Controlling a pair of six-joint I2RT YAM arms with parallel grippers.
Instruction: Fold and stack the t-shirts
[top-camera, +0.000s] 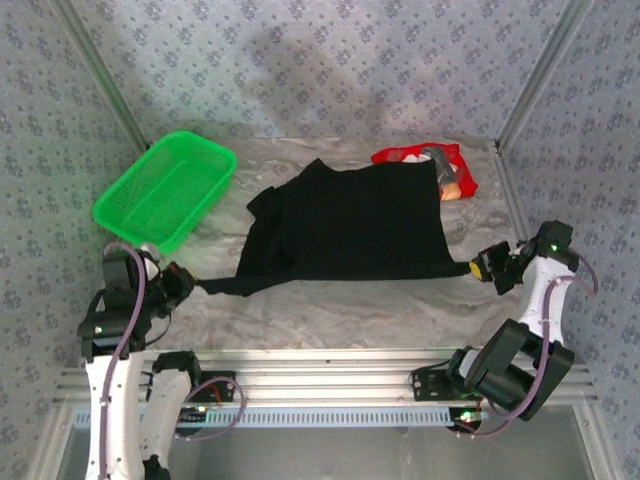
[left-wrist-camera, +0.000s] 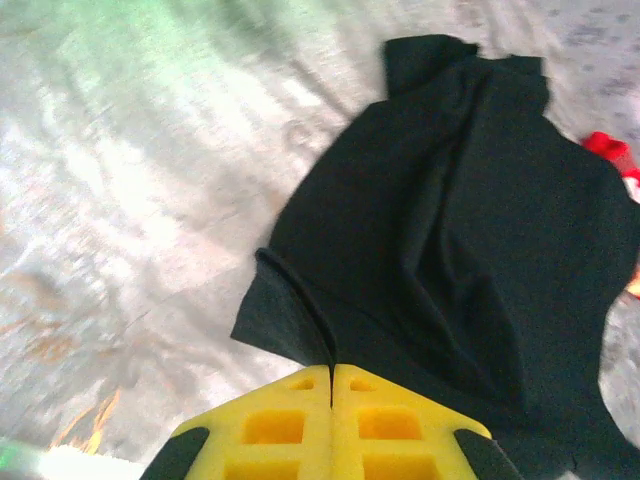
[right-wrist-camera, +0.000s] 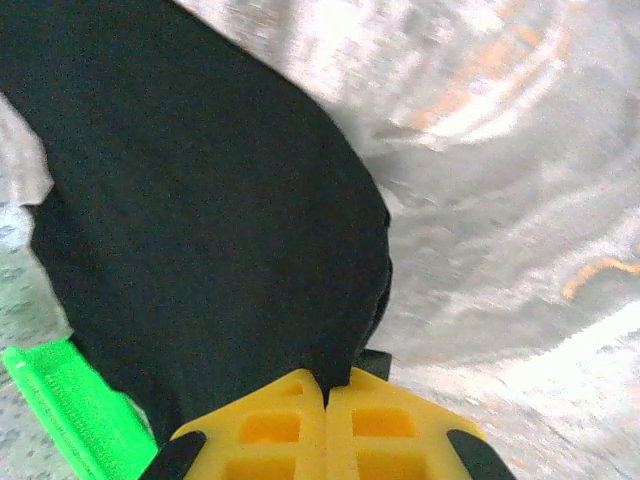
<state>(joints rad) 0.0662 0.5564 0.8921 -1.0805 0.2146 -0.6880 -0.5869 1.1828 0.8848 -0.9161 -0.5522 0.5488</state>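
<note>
The black t-shirt (top-camera: 350, 225) is held up over the table (top-camera: 330, 315) by its near edge. The left gripper (left-wrist-camera: 332, 385) is clenched on its near-left corner, the right gripper (right-wrist-camera: 325, 392) on its near-right corner. The red t-shirt (top-camera: 415, 156) sits far right, apparently partly covered.

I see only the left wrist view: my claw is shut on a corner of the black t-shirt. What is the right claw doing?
Observer: The right claw is shut on the black t-shirt, at its near right corner.
Operator: Is the hem loose between the claws?
Observer: No, the near hem runs nearly straight from the left claw to the right one.
Operator: What stands left of the shirt?
Observer: A green basket, at the far left of the table, apart from the shirt.
</note>
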